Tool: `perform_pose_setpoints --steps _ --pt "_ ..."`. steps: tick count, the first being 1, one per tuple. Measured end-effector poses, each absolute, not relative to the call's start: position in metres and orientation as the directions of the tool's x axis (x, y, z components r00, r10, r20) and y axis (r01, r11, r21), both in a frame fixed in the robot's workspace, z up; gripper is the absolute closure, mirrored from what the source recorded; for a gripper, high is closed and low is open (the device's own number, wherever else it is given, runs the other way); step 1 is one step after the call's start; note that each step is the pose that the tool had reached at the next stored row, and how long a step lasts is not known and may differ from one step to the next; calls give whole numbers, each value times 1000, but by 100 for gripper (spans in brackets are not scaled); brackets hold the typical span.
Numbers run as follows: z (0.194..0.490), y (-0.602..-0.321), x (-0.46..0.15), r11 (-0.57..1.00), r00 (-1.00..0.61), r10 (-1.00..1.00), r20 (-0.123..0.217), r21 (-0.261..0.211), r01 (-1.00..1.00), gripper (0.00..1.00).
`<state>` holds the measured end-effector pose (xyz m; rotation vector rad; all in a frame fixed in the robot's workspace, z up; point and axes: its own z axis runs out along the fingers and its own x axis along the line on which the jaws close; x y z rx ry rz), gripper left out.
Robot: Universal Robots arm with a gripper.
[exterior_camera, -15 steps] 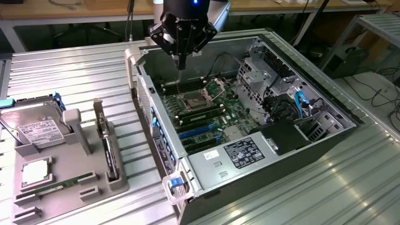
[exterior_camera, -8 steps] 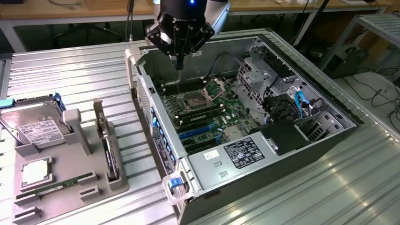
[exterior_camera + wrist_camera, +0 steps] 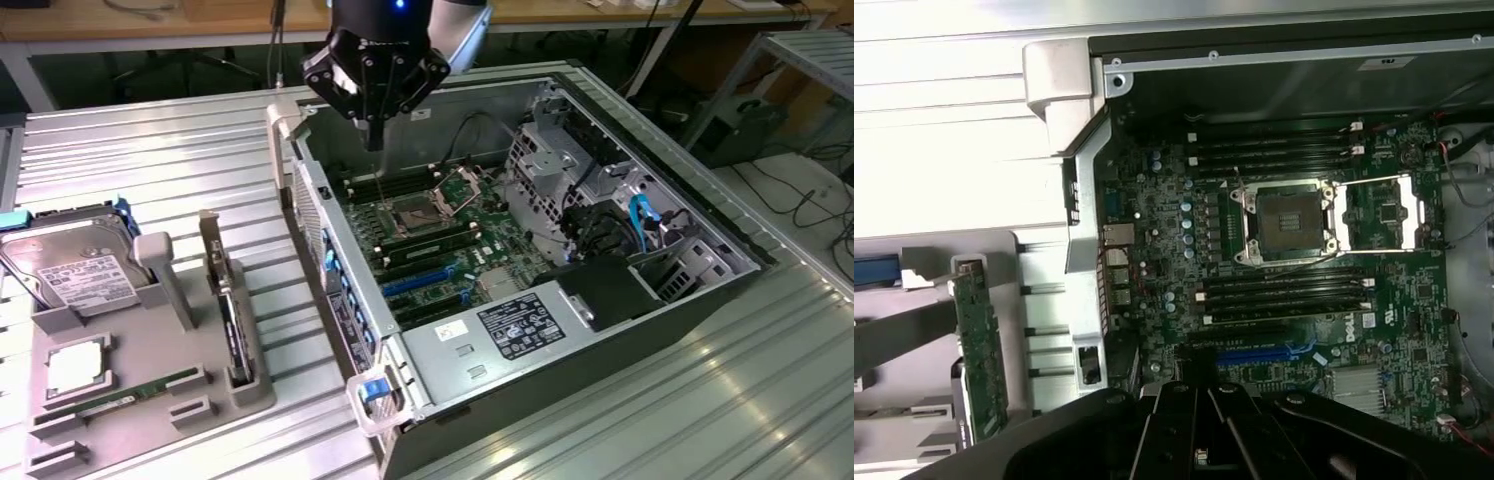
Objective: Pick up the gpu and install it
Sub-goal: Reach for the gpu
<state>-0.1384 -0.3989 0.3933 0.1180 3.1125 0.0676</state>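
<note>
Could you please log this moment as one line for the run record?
tool: shut, empty, above open computer case | graphics card: upright in grey holder, untouched | pickup: not yet done

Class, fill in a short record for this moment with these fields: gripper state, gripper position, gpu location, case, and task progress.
gripper state: the gripper is shut and holds nothing
gripper position: hangs above the open computer case, over the motherboard
gpu location: the gpu stands on edge in the gray holder at the exterior view's left, apart from the gripper
case: lying on its side, interior exposed
task progress: gpu not yet picked up or installed
</note>
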Motion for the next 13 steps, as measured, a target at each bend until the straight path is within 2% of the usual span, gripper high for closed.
perform_pose_setpoints --steps 13 --pt "393 -399 -149 996 -997 76 -24 44 75 89"
